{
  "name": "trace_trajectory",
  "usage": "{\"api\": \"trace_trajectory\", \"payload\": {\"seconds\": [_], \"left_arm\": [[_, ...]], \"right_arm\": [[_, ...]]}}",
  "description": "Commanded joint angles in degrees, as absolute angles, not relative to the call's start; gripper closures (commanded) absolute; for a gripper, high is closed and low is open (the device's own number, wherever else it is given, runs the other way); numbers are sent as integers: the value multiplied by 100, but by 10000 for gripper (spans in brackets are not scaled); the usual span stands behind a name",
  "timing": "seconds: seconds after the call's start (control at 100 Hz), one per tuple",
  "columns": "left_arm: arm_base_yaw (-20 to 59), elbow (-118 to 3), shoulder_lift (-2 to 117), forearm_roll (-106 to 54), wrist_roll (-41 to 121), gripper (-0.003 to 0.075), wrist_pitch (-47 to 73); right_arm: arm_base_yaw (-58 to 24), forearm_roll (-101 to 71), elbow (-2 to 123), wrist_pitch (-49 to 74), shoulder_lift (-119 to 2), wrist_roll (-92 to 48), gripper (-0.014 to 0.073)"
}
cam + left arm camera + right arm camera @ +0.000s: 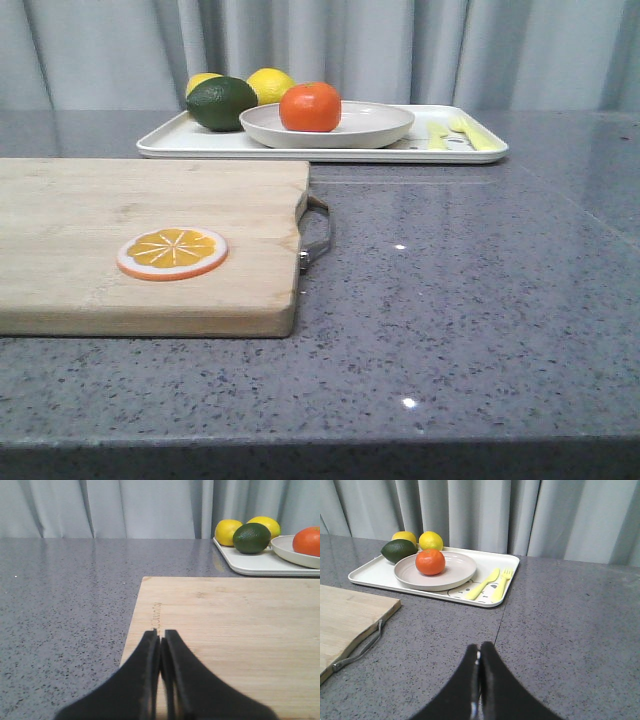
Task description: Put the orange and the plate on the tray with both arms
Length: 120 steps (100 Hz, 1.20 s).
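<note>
Orange (310, 106) sits in plate (327, 125), plate on tray (322, 146) — placement looks done; both end effectors, left (161, 642) and right (479, 650), pressed together, best held clear — well short of the tray.

You cannot see either arm in the front view. The cutting board (150, 240) runs off that picture's left edge, and in the left wrist view it is cut by the right and lower edges. There the plate (299, 551) and the orange (308, 541) are sliced by the right edge, and the tray (260, 565) runs out too. In the front view the plate hides much of the tray (200, 140) floor, and the dark green fruit (222, 103) covers part of the two lemons (270, 85). The drawing on the tray (375, 572) is mostly covered in the right wrist view — too little shows to read it. Both pairs of fingers (150, 680) are cut off by the lower edge of their own wrist views.
</note>
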<state>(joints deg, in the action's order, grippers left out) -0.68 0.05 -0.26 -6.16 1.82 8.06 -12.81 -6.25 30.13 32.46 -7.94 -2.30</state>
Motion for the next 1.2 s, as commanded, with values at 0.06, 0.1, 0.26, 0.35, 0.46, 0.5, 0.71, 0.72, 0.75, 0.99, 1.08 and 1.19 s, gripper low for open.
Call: {"api": "trace_trajectory", "payload": {"seconds": [0.06, 0.1, 0.26, 0.35, 0.46, 0.5, 0.71, 0.72, 0.75, 0.99, 1.08, 1.19], "left_arm": [[-80, 52, -222, -504, 199, 740, 418], [-80, 52, -222, -504, 199, 740, 418], [-80, 52, -222, -504, 199, 740, 418], [-80, 52, -222, -504, 199, 740, 418], [-80, 52, -222, -504, 199, 741, 418], [-80, 52, -222, -504, 199, 740, 418], [-80, 52, -222, -504, 199, 740, 418], [-80, 52, -222, -504, 199, 740, 418], [-80, 52, -222, -504, 199, 740, 418], [-80, 52, -222, -504, 199, 740, 418], [-80, 52, -222, -504, 199, 740, 418], [-80, 52, -222, -504, 199, 740, 418]], "right_arm": [[-1268, -575, 3126, 2793, -859, -269, 662], [-1268, -575, 3126, 2793, -859, -269, 662], [-1268, -575, 3126, 2793, -859, -269, 662], [-1268, -575, 3126, 2793, -859, -269, 662], [-1268, -575, 3126, 2793, -859, -269, 662], [-1268, -575, 3126, 2793, -859, -269, 662], [-1268, -562, 3126, 2793, -859, -269, 662], [-1268, -556, 3126, 2793, -859, -269, 662], [-1268, -543, 3126, 2778, -859, -269, 662], [-1202, -496, 2546, 1493, -741, -269, 662], [-1058, -361, 2060, 550, -561, -269, 662], [-753, -348, 1515, -111, -331, -246, 662]]}}
